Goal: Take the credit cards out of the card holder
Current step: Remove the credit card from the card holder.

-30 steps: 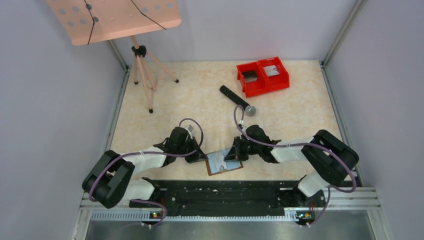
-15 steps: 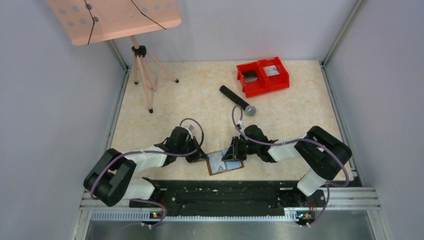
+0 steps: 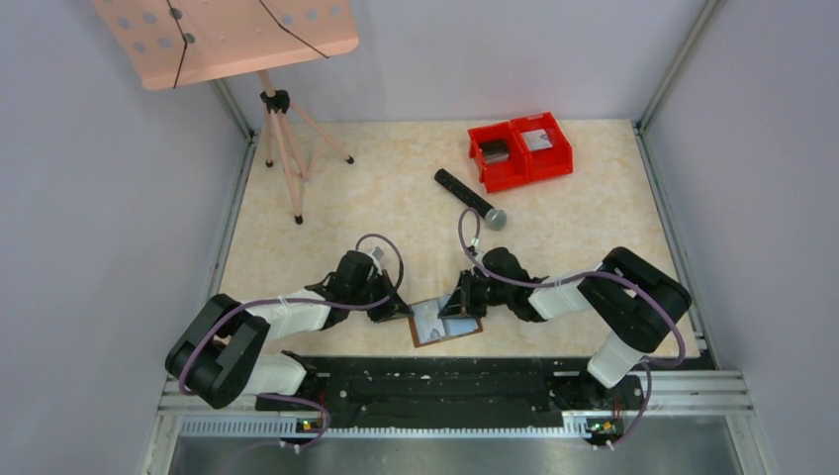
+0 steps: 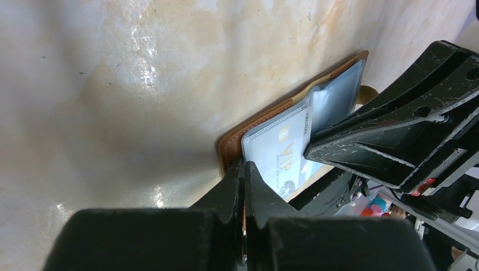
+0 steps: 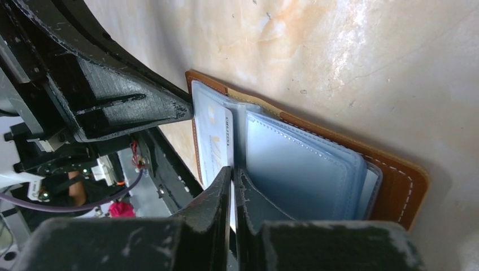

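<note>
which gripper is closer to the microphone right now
Right. The right gripper, closed on a card, sits at the right edge of the card holder, on the side toward the microphone. The left gripper is at the holder's left edge, farther from it.

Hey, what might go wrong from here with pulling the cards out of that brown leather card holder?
The right gripper seems to pinch only a thin edge of the white VIP card, so it may slip off, or catch a clear plastic sleeve too. The shut left gripper pins the open brown leather card holder at just one edge, so a pull may swing it. It lies near the beige table's front edge and might slide off.
</note>
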`<action>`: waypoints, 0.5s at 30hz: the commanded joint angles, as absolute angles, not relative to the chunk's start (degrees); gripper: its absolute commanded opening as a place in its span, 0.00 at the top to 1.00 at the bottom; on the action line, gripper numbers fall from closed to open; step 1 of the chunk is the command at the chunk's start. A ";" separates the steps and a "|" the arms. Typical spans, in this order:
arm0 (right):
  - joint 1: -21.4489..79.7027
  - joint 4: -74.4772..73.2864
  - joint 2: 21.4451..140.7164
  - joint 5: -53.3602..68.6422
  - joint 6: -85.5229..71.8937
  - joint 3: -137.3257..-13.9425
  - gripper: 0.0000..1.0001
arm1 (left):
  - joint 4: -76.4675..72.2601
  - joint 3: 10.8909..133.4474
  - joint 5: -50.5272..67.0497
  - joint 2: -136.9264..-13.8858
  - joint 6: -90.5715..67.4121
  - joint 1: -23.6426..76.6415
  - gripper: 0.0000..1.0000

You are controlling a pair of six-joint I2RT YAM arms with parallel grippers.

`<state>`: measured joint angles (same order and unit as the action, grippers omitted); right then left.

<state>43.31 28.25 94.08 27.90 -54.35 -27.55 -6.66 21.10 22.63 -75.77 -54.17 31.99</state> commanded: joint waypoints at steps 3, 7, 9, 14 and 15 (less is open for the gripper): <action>42.89 31.34 93.83 27.47 -54.23 -28.01 1.00 | -4.43 20.51 20.31 -76.46 -53.50 32.62 1.00; 42.74 27.28 91.18 26.34 -52.02 -28.28 1.00 | -2.76 21.12 19.54 -76.26 -52.80 32.66 1.00; 42.43 24.14 89.36 24.93 -50.59 -28.26 1.00 | -2.30 21.35 19.42 -76.36 -52.49 32.66 1.00; 39.95 18.38 84.75 23.59 -47.78 -27.01 1.00 | -1.60 21.59 18.89 -76.44 -52.11 32.64 1.00; 39.38 17.50 83.80 23.50 -47.28 -26.78 1.00 | -1.43 21.74 18.92 -76.49 -51.93 32.65 1.00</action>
